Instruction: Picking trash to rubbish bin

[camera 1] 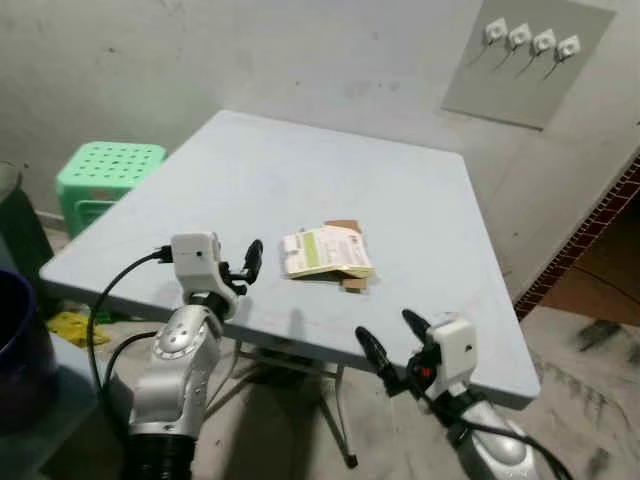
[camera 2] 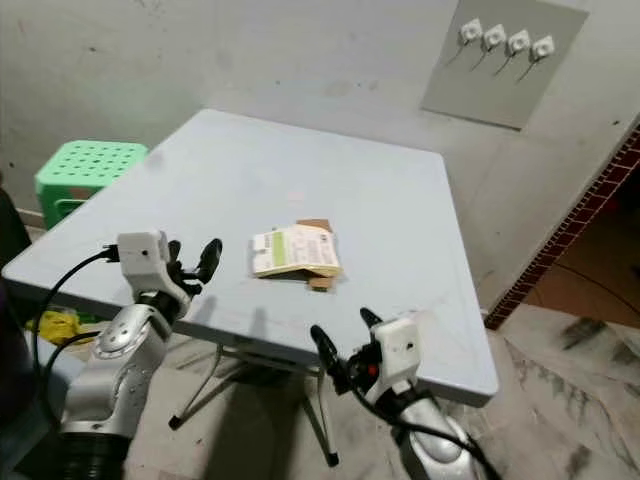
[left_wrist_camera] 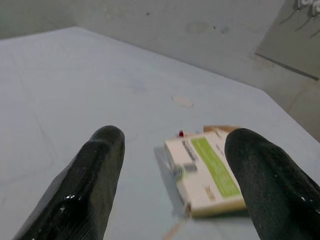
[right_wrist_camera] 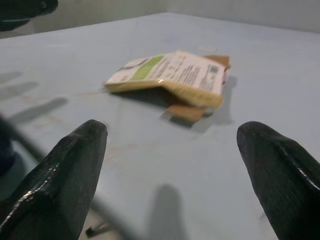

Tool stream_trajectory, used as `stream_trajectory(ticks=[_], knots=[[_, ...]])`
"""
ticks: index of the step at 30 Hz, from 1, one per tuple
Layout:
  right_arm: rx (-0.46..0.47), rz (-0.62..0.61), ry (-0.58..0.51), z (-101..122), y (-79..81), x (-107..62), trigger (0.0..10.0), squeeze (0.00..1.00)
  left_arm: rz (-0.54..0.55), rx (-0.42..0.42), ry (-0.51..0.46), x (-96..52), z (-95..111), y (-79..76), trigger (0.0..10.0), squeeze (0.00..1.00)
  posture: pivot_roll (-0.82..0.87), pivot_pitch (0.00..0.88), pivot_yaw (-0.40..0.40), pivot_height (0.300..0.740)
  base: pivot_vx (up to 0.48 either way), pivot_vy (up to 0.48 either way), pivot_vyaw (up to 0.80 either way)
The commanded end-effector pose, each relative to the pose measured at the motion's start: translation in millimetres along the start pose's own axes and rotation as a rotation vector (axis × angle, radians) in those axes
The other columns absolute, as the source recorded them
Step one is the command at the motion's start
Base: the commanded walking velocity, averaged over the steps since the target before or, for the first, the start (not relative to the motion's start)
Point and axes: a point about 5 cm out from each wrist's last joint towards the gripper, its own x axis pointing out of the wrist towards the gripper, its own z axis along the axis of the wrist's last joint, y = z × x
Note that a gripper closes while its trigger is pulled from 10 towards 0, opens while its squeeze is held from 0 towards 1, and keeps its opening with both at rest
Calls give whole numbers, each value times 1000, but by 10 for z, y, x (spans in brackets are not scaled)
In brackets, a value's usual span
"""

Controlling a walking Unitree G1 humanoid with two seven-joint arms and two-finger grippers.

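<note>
Where table point(camera 1: 455, 215) edge nears, carton point(camera 1: 326, 252)

The counter point(camera 1: 420, 200) lies bare all around the flattened carton point(camera 1: 326, 252), so the left claw point(camera 1: 246, 264) and right claw point(camera 1: 392, 345), both spread wide at the near edge, have open approaches.
</note>
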Motion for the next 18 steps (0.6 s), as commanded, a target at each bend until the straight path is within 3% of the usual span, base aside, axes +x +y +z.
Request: stream_trajectory(ticks=[1,9,13,18], knots=[[10,33,-25,63,58,38,10000,0,30,25,-22,-6,72,80,10000,0,-14,0,-113,740,0,0,0],[48,129,-4,123,94,33,10000,0,55,60,-26,-25,80,79,10000,0,-13,0,-120,740,0,0,0],[76,191,-14,245,85,78,10000,0,1,157,-17,-50,68,27,10000,0,-7,0,-128,740,0,0,0],[102,237,-29,332,107,137,10000,0,-58,210,-25,-62,81,-42,10000,0,-4,0,-134,740,0,0,0]])
